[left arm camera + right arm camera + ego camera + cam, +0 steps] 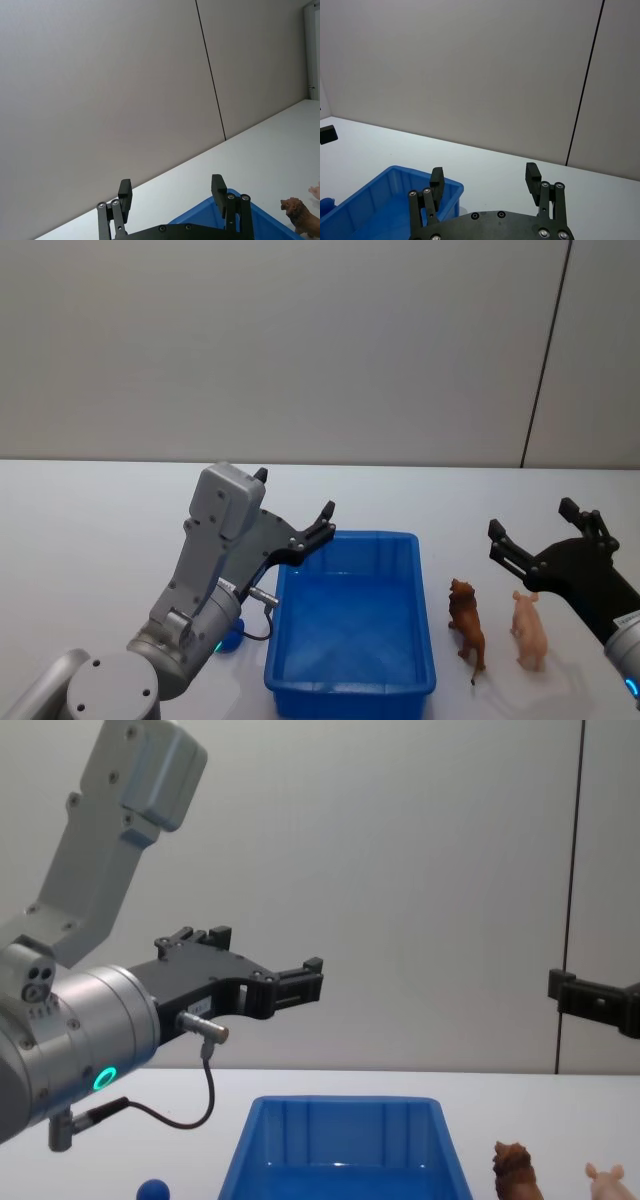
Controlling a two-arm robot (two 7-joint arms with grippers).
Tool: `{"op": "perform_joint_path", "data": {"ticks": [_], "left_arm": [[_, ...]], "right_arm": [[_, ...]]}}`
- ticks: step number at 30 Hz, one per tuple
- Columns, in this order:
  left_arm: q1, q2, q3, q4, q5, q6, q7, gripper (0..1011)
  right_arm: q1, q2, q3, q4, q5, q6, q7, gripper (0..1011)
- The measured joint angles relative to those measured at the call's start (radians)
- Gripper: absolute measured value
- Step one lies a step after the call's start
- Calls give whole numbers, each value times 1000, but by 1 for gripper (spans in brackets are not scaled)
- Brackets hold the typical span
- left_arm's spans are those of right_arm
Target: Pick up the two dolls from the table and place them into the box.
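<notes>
The flat white table (80, 540) fills the lower half of the head view. A blue plastic bin (345, 698) with sloping walls and a thick rim sits on it at lower centre, open side up. Just right of the bin a shaggy reddish-brown lion figure (467, 627) stands upright on its legs, near the bin's right wall but apart from it. A pale pink pig figure (529, 630) stands close beside the lion on its right, not touching it. Both heads point toward the top of the frame. Left of the bin, toward the lower left, is a small blue rounded object (230, 638), partly hidden.
</notes>
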Motion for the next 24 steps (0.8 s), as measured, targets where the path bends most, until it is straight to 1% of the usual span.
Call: {"op": "perform_joint_path", "data": {"ticks": [24], "left_arm": [[0, 0, 0, 0, 0, 0, 0, 1002]], "right_arm": [[0, 0, 0, 0, 0, 0, 0, 1001]]}}
